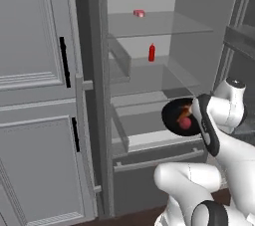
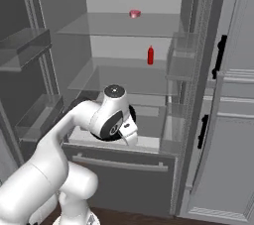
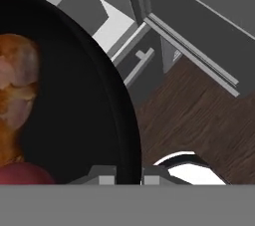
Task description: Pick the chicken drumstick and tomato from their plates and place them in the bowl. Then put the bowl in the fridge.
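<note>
The dark bowl (image 1: pixel 173 116) hangs tilted in front of the open fridge (image 1: pixel 149 78), level with its lower shelf. My gripper (image 3: pixel 127 177) is shut on the bowl's rim (image 3: pixel 130 135), one fingertip on each side of it. Inside the bowl lie the brown chicken drumstick (image 3: pixel 17 85) and the red tomato (image 3: pixel 22 175); from the left base both show as the drumstick (image 1: pixel 186 109) above the tomato (image 1: pixel 185 124). In the right base view my hand covers most of the bowl. The plates are out of view.
A red bottle (image 1: pixel 152 52) stands on a middle glass shelf, and a small pink item (image 1: pixel 139 13) lies on the top shelf. A grey drawer (image 1: pixel 159 160) sits below the bowl. Panelled cabinets (image 1: pixel 35 95) flank the fridge. Door shelves (image 2: pixel 30 115) stand at the left.
</note>
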{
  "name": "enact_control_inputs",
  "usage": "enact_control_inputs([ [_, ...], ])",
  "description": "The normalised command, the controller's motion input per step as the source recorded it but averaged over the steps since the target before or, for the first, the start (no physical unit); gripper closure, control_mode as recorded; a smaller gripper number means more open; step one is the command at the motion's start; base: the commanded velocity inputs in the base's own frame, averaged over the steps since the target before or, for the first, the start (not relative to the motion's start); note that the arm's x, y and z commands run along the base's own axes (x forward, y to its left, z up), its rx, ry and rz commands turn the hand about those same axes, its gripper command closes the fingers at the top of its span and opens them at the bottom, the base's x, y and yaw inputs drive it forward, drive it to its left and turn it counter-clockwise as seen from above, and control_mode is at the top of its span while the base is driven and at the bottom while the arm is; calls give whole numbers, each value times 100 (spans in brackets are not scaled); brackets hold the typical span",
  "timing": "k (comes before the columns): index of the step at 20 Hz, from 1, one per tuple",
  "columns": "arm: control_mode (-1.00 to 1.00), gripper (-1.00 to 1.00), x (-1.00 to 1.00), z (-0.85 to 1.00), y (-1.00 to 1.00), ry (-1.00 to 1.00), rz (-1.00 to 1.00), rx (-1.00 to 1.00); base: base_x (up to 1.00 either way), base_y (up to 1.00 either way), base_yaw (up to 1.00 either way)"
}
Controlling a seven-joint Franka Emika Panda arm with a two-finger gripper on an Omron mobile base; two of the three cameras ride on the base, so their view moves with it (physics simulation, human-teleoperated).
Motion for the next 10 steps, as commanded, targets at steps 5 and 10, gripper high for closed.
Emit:
enact_control_inputs([
  [5, 100, 100, 0, 0, 0, 0, 0, 0, 65, 0, 3],
  [10, 100, 100, 0, 0, 0, 0, 0, 0, 51, 0, 6],
])
